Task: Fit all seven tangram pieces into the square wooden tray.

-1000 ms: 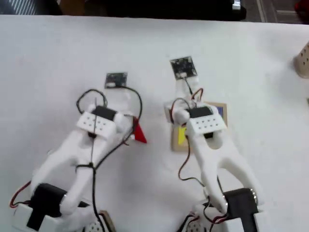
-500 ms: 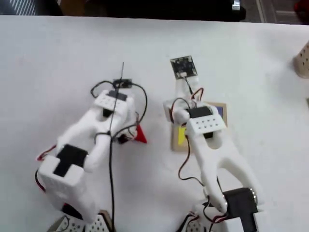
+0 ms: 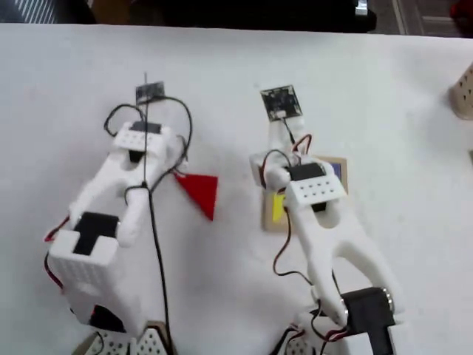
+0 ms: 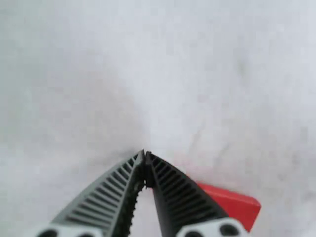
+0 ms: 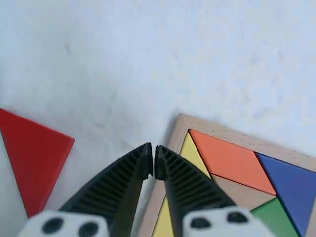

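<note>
A red triangle [image 3: 200, 191] lies flat on the white table between the two arms, also seen as the red triangle [image 5: 32, 159] and a red corner [image 4: 232, 206]. The square wooden tray [image 3: 267, 220] sits mostly under the right arm; in the right wrist view the tray [image 5: 176, 129] holds yellow, orange, blue and green pieces with a bare wooden gap among them. My left gripper [image 4: 145, 158] is shut and empty, just beside the red triangle. My right gripper [image 5: 152, 157] is shut and empty, over the tray's corner.
A wooden object [image 3: 463, 92] stands at the table's right edge. Small circuit boards [image 3: 281, 103] stick out from both wrists. Loose red and black wires hang around the arms. Bare white table lies behind and to the left.
The left arm swung left and back, away from the red triangle. The triangle, earlier mostly hidden under that arm, now lies fully uncovered. The right arm kept still.
</note>
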### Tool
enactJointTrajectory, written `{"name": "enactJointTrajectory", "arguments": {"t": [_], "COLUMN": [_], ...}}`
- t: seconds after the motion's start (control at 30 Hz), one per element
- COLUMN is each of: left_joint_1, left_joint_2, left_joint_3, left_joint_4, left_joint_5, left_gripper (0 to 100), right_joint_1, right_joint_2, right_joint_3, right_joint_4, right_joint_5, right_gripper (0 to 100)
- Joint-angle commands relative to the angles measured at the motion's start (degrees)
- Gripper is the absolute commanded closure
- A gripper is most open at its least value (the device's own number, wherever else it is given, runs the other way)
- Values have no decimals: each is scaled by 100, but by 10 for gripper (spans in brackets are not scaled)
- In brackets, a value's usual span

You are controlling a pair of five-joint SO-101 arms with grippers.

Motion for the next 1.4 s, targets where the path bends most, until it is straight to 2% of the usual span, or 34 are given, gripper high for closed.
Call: {"name": "enactJointTrajectory", "arguments": {"t": [0.0, 0.2, 0.37, 0.43, 0.53, 0.67, 0.77, 1.1, 1.23, 1.37], "left_joint_1": [48, 57, 171, 426, 760, 796, 629, 75, -13, 163], "left_joint_2": [-48, -136, -901, -1182, -1270, -875, -321, 1095, 857, 338], "left_joint_3": [-255, -264, -132, 158, 642, 888, 545, -1670, -2189, -1899], "left_joint_4": [-826, -738, 695, 905, 554, -598, -659, 448, 1521, 2215], "left_joint_5": [-123, -123, -114, -114, -114, -114, -105, -105, -114, -114], "left_gripper": [976, 976, 976, 976, 974, 976, 976, 976, 976, 976], "right_joint_1": [22, 22, 22, 22, 13, 13, 13, 13, 13, 13], "right_joint_2": [-224, -224, -224, -224, -224, -224, -224, -242, -268, -242], "right_joint_3": [-79, -70, -70, -70, -70, -70, -70, -70, -70, -70], "right_joint_4": [-57, -66, -75, -84, -84, -84, -84, -75, -66, -84], "right_joint_5": [18, 18, 18, 18, 18, 18, 18, 18, 26, 53], "right_gripper": [981, 981, 981, 981, 980, 980, 979, 979, 979, 979]}}
